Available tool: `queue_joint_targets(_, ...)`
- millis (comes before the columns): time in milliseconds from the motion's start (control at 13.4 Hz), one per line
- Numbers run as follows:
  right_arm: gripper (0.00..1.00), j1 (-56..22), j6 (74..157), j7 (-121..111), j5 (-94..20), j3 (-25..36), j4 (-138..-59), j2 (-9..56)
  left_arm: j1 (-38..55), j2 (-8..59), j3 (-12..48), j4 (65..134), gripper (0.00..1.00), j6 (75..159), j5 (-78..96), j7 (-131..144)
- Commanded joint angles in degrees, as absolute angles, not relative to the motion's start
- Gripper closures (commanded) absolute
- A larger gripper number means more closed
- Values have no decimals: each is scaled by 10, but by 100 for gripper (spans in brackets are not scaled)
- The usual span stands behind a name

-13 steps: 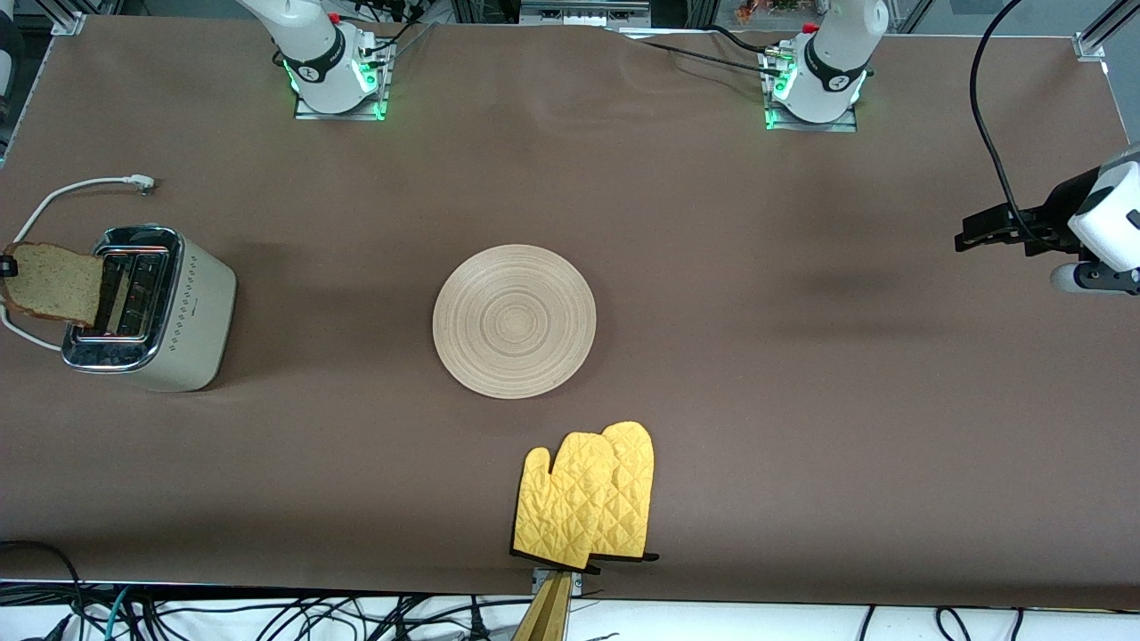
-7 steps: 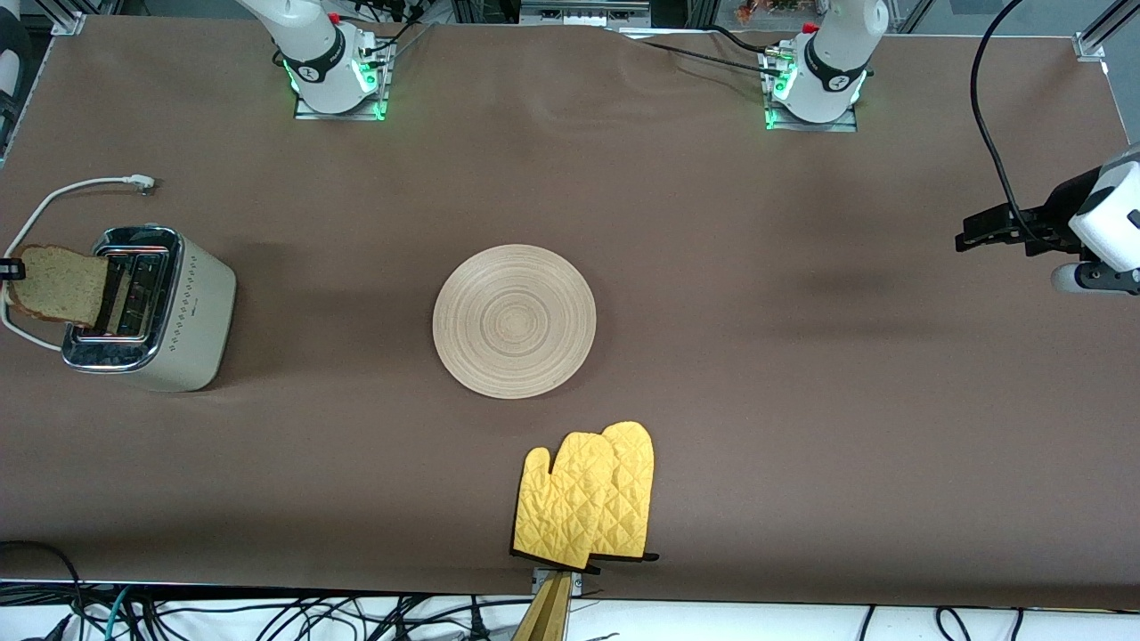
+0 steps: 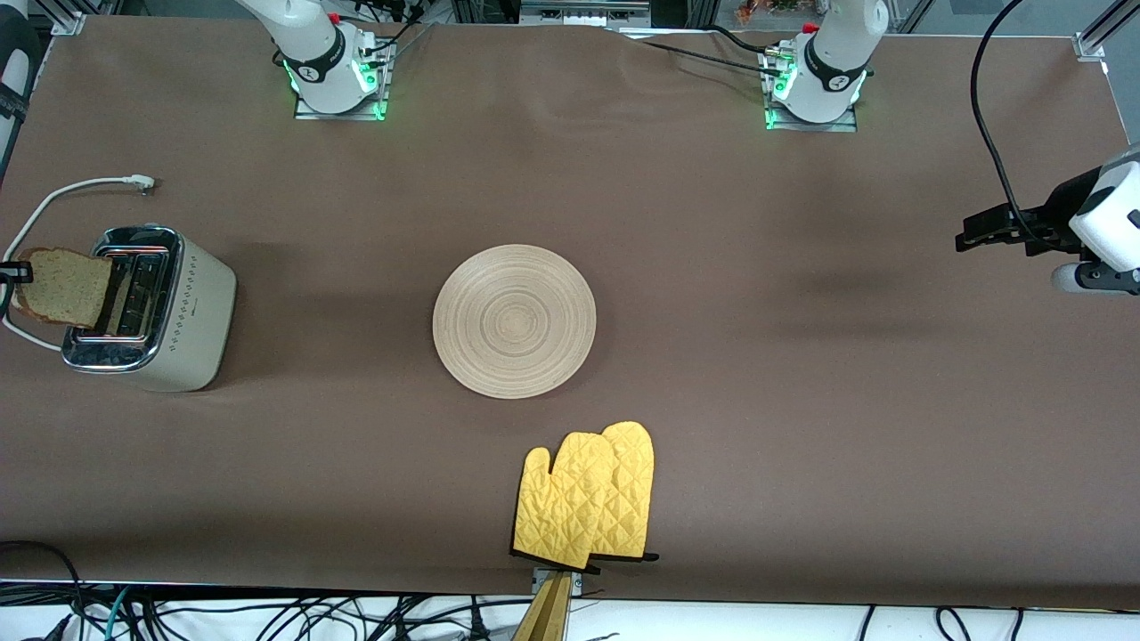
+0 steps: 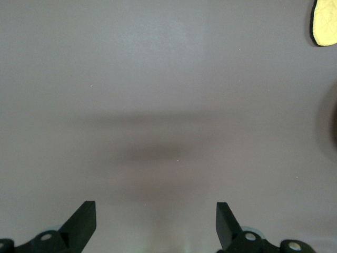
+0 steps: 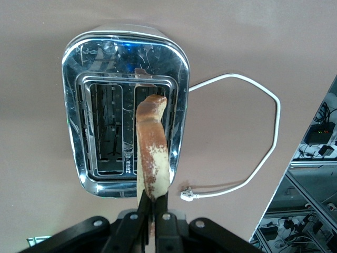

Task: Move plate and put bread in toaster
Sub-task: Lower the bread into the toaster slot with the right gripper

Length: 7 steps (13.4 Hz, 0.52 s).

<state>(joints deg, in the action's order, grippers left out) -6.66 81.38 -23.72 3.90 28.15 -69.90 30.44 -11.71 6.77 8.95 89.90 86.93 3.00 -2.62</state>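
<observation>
My right gripper (image 5: 153, 199) is shut on the crust of the bread slice (image 5: 151, 142) and holds it edge-on over the toaster (image 5: 124, 100), above one of its two slots. In the front view the bread (image 3: 64, 286) hangs over the toaster's (image 3: 191, 312) chrome top, at the right arm's end of the table; only a black fingertip (image 3: 16, 272) shows at the picture's edge. The wooden plate (image 3: 514, 320) lies bare mid-table. My left gripper (image 3: 980, 231) is open and empty, high over the left arm's end of the table; its fingertips (image 4: 84, 219) show over bare table.
A pair of yellow oven mitts (image 3: 588, 494) lies nearer to the front camera than the plate, at the table's front edge; a corner of them (image 4: 325, 23) shows in the left wrist view. The toaster's white cord (image 3: 80, 189) and plug (image 5: 188, 195) lie beside it.
The bread has shifted a little away from the table's end. The left arm has not moved.
</observation>
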Motion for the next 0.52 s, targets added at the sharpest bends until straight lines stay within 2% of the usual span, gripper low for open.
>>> queue_joint_targets(0,100,-70,802,-231,24,279,-689,301,-123,60,92,906,0,873,47,-24)
queue_joint_targets(448,100,-76,800,-233,17,283,-689,301,-123,61,92,906,0,873,47,-24)
